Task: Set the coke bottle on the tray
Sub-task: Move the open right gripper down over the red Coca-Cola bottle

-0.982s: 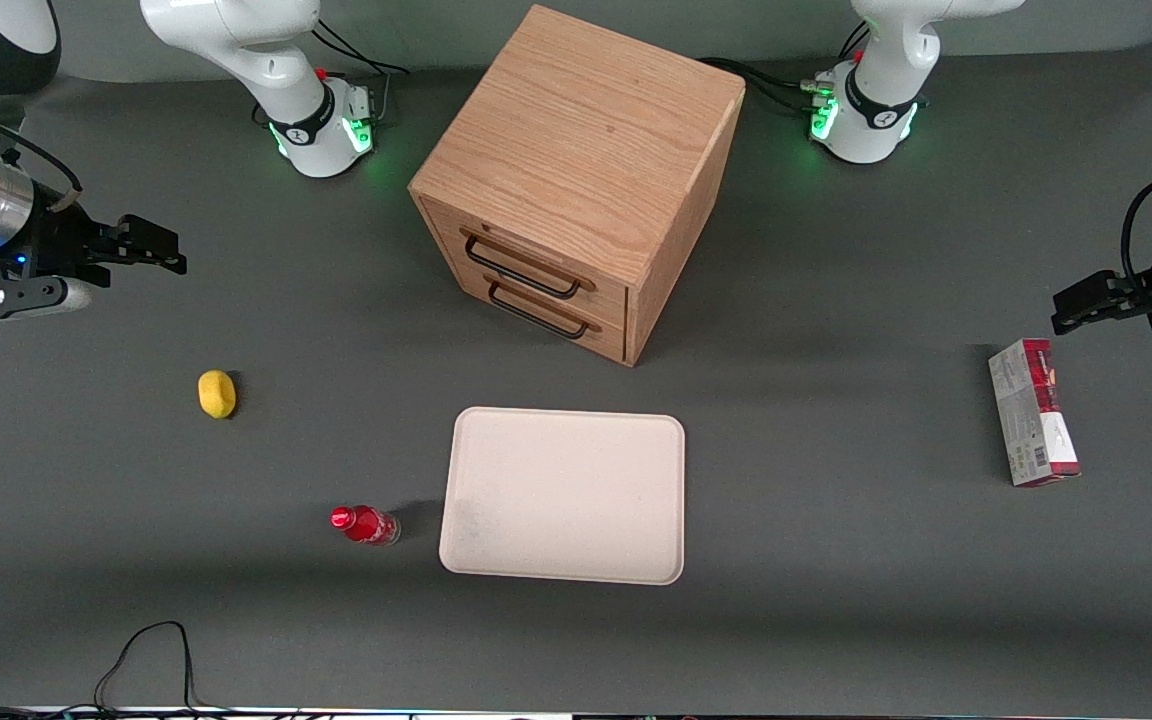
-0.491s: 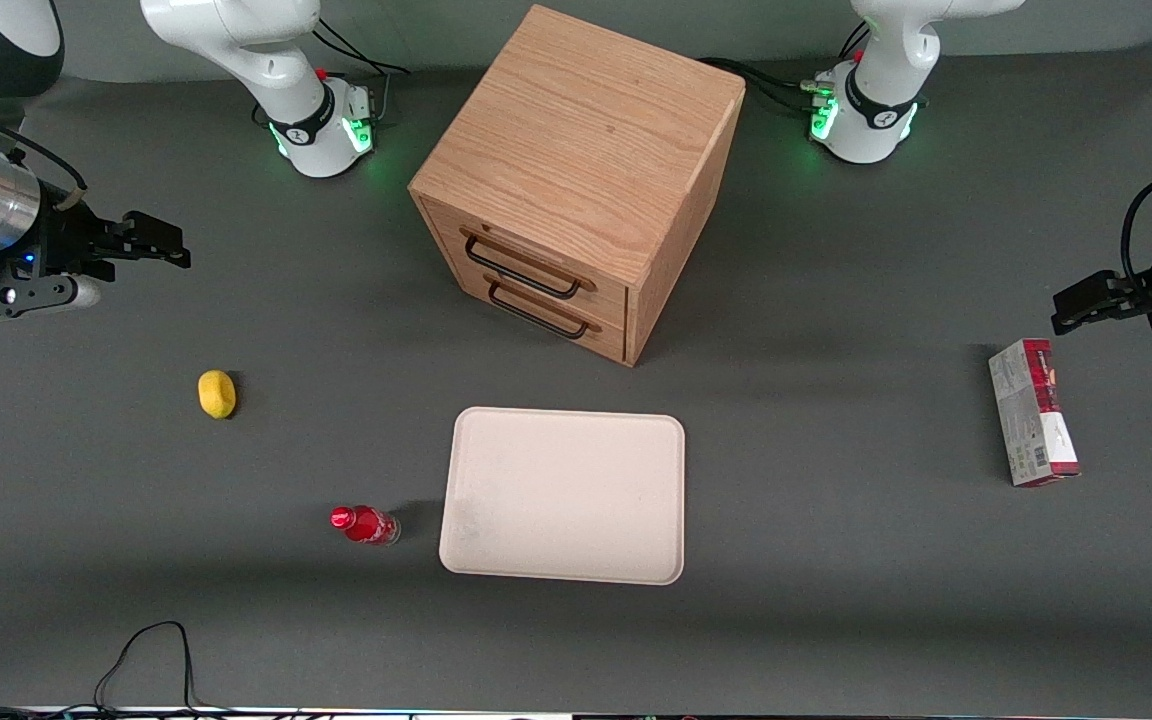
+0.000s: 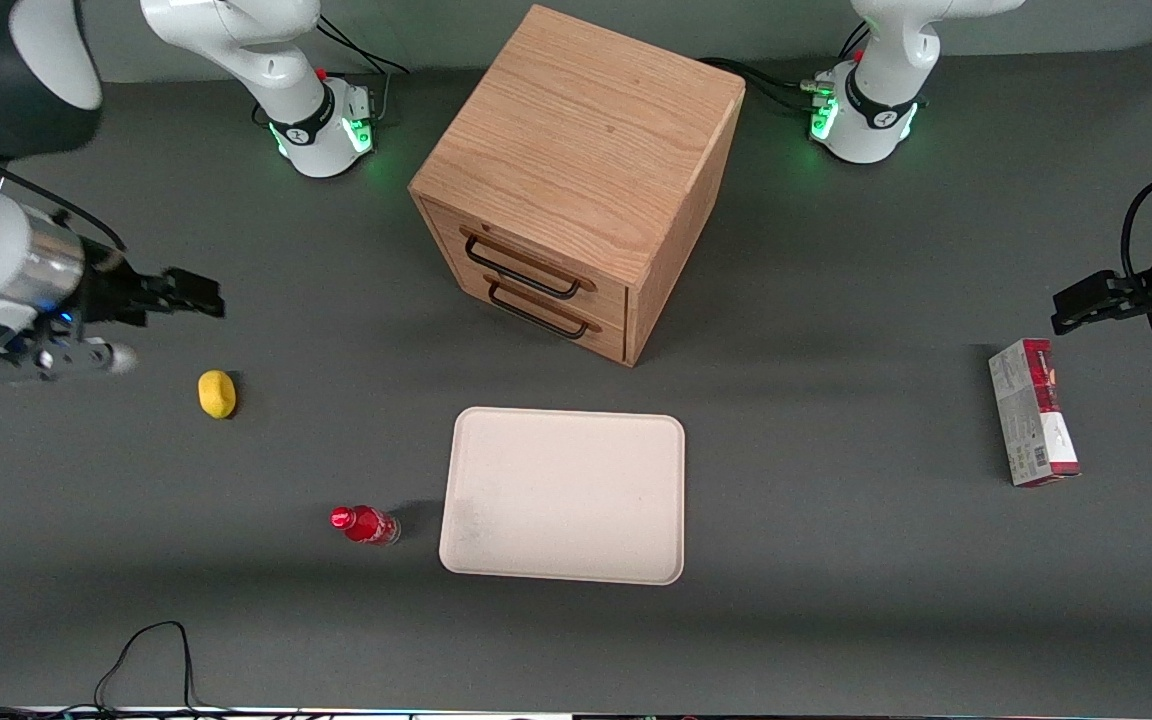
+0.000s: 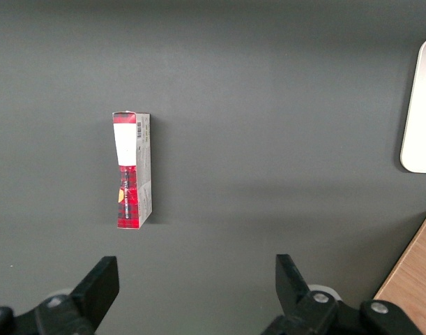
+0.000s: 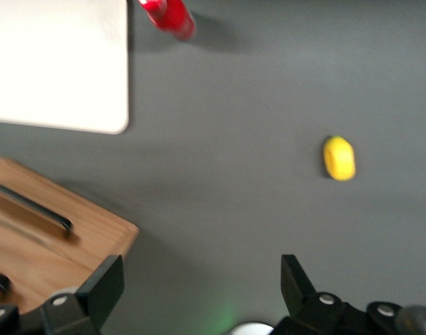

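Task not started: pincer (image 3: 198, 301) spread wide and empty above the desk (image 3: 836, 560), coke bottle (image 3: 366, 525) lying well apart from it, nearer the front camera, beside the tray (image 3: 563, 494); grasp and placement remain

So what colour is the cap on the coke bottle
Red, like its label; the coke bottle shows best in the front view. The gripper hovers open, farther from the camera.

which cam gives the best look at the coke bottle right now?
Front view: the whole coke bottle shows, lying on the table beside the tray, clear of the tool, which is open above the table. Right wrist view cuts it off at the frame edge; left wrist view misses it.
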### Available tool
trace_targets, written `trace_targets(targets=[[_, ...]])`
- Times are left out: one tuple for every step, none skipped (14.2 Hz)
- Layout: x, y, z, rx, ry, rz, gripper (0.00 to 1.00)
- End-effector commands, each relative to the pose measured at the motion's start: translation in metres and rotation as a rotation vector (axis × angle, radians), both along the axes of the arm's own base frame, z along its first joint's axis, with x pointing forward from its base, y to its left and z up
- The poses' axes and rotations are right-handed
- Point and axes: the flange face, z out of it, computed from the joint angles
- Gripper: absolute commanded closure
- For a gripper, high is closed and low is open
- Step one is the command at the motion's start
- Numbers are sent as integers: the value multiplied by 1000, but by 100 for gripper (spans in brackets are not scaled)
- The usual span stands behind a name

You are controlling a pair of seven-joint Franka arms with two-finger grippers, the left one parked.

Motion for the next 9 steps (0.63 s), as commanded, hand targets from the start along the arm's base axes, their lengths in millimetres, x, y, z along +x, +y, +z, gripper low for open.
trace_targets(targets=[[64, 35, -20, 31, 11, -65, 0], [72, 55, -30, 15, 8, -70, 0], [75, 73, -41, -27, -3, -69, 0], [74, 84, -45, -40, -11, -83, 0], [74, 87, -45, -42, -17, -93, 0], [74, 87, -45, -41, -17, -95, 0], [74, 87, -45, -43, -17, -95, 0], [75, 86, -44, -42, -22, -96, 0], [76, 86, -45, -42, -23, -98, 0]])
